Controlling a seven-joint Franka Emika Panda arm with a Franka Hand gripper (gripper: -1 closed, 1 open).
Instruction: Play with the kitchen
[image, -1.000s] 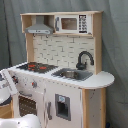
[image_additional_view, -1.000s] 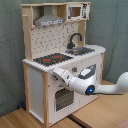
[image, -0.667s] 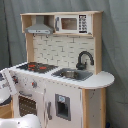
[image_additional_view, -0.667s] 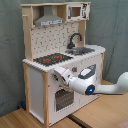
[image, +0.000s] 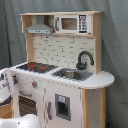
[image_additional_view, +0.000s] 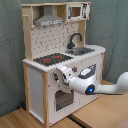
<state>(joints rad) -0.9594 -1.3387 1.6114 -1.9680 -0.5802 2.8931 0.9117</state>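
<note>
The kitchen (image: 65, 95) (image_additional_view: 37, 80) is a white and light-wood toy unit that shows in both exterior views. On its counter are a black hob with red rings (image: 36, 66) (image_additional_view: 50, 59), a sink (image: 72, 74) (image_additional_view: 81, 50) and a black faucet (image: 84, 59) (image_additional_view: 75, 39). Above them hang a grey hood (image: 40, 29) (image_additional_view: 49, 21) and a small microwave (image: 70, 23) (image_additional_view: 75, 11). My gripper (image_additional_view: 60, 76) is at the front panel just under the hob, above the oven window (image_additional_view: 62, 100). In the first exterior view the white hand (image: 4, 85) shows only at the left edge.
My white arm (image_additional_view: 100, 87) reaches in from the second exterior view's right, across the front of the kitchen. The unit stands on a wooden floor (image_additional_view: 100, 115), with a grey-green curtain (image_additional_view: 12, 55) behind it. Another white part of the arm (image: 22, 121) fills the first exterior view's bottom left.
</note>
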